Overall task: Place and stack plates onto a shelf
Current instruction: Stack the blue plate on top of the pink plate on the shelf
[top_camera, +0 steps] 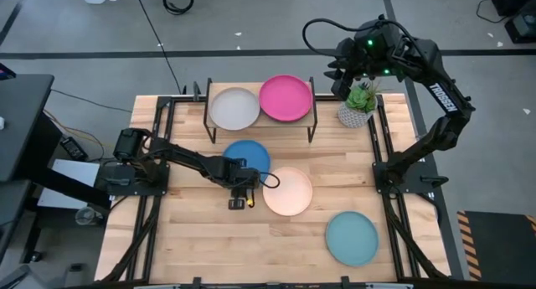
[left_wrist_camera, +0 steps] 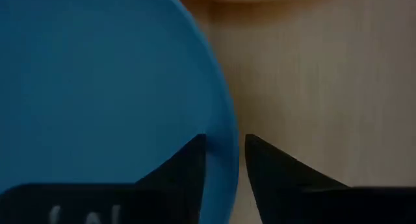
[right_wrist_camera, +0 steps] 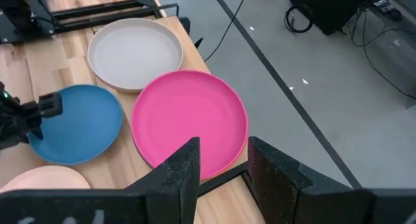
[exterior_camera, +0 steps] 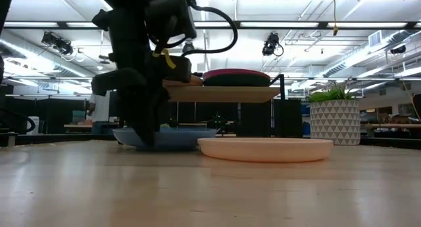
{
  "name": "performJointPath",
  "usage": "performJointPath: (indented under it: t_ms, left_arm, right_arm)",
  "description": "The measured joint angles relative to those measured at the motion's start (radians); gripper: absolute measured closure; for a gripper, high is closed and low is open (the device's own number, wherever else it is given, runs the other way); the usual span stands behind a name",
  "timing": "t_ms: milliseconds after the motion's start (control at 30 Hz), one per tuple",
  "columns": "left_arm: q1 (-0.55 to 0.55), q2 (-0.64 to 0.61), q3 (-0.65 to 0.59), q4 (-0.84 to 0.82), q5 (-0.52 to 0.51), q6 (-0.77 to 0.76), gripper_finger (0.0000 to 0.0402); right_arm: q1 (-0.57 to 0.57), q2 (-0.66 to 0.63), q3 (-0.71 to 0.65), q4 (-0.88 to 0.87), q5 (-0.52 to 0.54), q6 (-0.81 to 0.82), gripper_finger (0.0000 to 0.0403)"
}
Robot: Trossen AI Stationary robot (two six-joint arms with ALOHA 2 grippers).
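Note:
The shelf (top_camera: pixel 311 121) stands at the table's far side and carries a grey plate (top_camera: pixel 234 108) and a magenta plate (top_camera: pixel 286 97) side by side. A blue plate (top_camera: pixel 249 155), a cream plate (top_camera: pixel 289 191) and a light teal plate (top_camera: pixel 352 237) lie flat on the table. My left gripper (top_camera: pixel 243 185) is down at the blue plate's near rim (left_wrist_camera: pixel 226 156), open, with one finger (left_wrist_camera: pixel 188 169) over the plate and one (left_wrist_camera: pixel 273 175) outside it. A strip of wood shows between the outer finger and the rim. My right gripper (right_wrist_camera: pixel 224 165) hovers open and empty above the shelf's right end, next to the magenta plate (right_wrist_camera: pixel 188 117).
A potted plant in a white patterned pot (top_camera: pixel 358 105) stands right of the shelf, under my right arm. The cream plate (exterior_camera: pixel 266 148) lies close to the blue plate (exterior_camera: pixel 168 136) on its right. Bare wood lies at the table's near left (top_camera: pixel 193 247).

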Motion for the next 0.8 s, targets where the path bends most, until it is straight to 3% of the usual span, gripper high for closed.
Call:
performJointPath:
  t_ms: [200,367,500,667,800]
  left_arm:
    - [0.028,-0.033,0.002,-0.029,0.043,-0.051,0.0384]
    - [0.075,-0.171,0.013,-0.071,0.087,-0.1,0.0386]
    - [0.115,-0.278,0.076,-0.03,0.284,0.013,0.0386]
    - [0.167,-0.299,0.253,-0.054,0.528,0.018,0.0387]
    - [0.231,-0.302,0.414,-0.066,0.488,0.017,0.0387]
  right_arm:
    - [0.0,-0.001,0.0,-0.006,0.0,-0.031,0.0268]
    - [0.0,-0.001,0.0,-0.005,0.001,-0.035,0.0268]
    - [0.0,-0.001,0.0,0.012,0.005,-0.034,0.0268]
    - [-0.001,-0.001,0.0,0.043,0.008,-0.024,0.0268]
    - [-0.001,-0.001,0.0,0.051,0.076,-0.004,0.0268]
